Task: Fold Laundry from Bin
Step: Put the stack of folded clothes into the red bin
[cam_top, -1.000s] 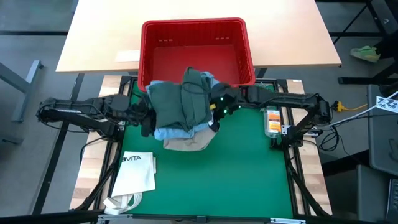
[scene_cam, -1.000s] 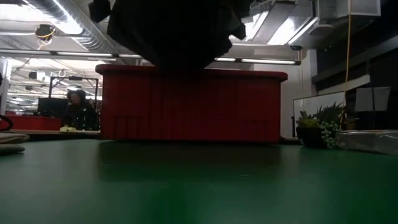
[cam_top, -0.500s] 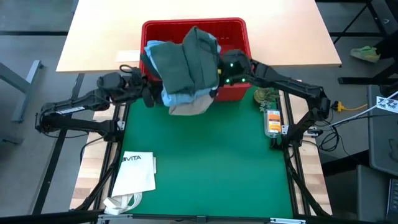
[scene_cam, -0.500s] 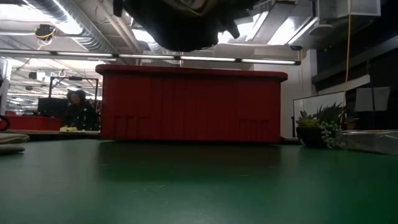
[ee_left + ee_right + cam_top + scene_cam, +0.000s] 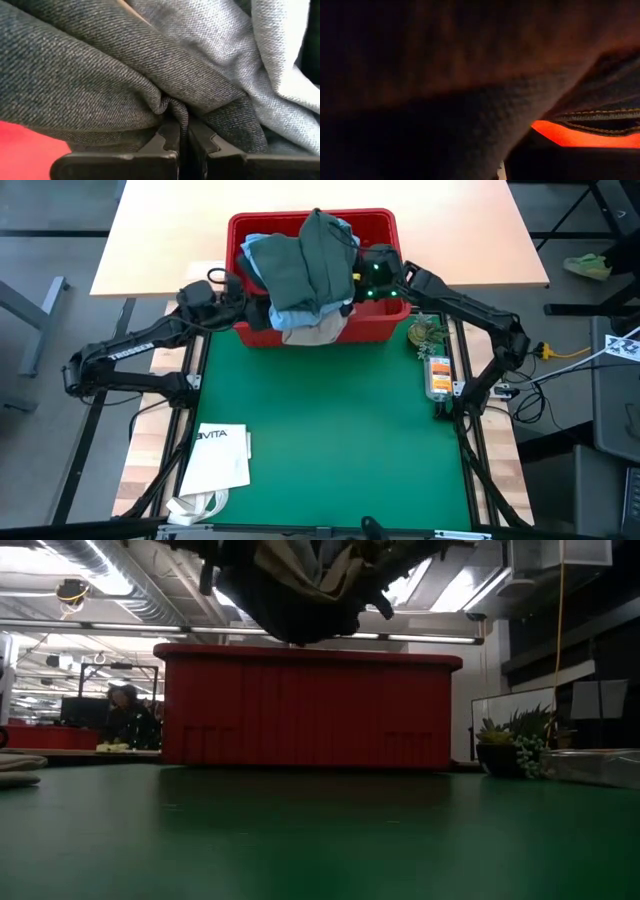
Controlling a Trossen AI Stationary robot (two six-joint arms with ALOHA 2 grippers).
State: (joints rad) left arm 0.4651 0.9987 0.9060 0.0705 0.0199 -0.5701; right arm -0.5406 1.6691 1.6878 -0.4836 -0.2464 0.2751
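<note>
Since a second ago we see the laundry (image 5: 303,275) has gone from over the green mat up and back, and now the whole bundle hangs over the bin (image 5: 385,330). Both arms came along with it. The bundle is a dark green piece on top, light blue cloth under it and a bit of tan at the low front edge, which hangs over the bin's near wall. From the low view the laundry (image 5: 300,585) is in the air just above the red bin (image 5: 305,710).

The left fingers (image 5: 181,142) are squeezed tight on a fold of grey cloth (we can see it pinched between them). The right gripper (image 5: 352,288) is pressed into the other side of the bundle; its fingers are hidden by cloth, closed all the way.

Down on the green worktop (image 5: 330,440), well apart from the bin, lies a white tote bag (image 5: 218,460).
</note>
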